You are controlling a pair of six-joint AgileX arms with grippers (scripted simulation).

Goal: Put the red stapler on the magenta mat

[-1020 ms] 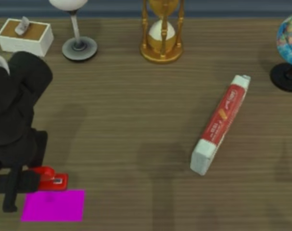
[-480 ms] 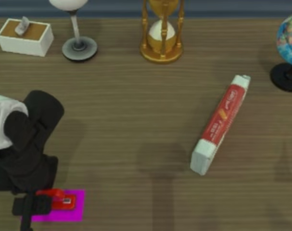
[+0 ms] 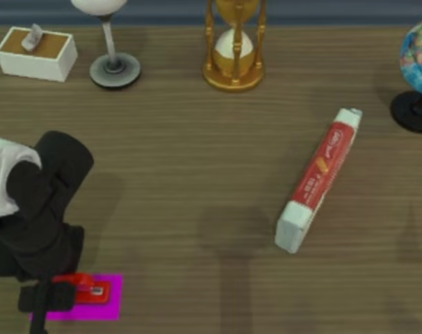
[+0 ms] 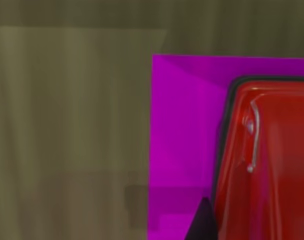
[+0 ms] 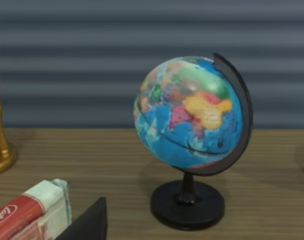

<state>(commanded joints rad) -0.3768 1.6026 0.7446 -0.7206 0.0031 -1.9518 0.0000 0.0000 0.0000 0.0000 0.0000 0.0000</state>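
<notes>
one red stapler (image 3: 85, 289), small, glossy and elongated with a tiny white mark near one end, lies on the one magenta mat (image 3: 110, 306), a flat plain rectangle at the worktop's (image 3: 197, 160) near-left corner. the left gripper (image 3: 47, 299) sits over the stapler's left end, fingers clamped on it; the right arm shows only in its own wrist view, fingers not readable. also counted: one long red-and-white box (image 3: 320, 177) right of centre, one hourglass (image 3: 233, 45), one globe (image 5: 192, 120), one white box (image 3: 35, 52), one lamp stand (image 3: 113, 66) along the far edge.
</notes>
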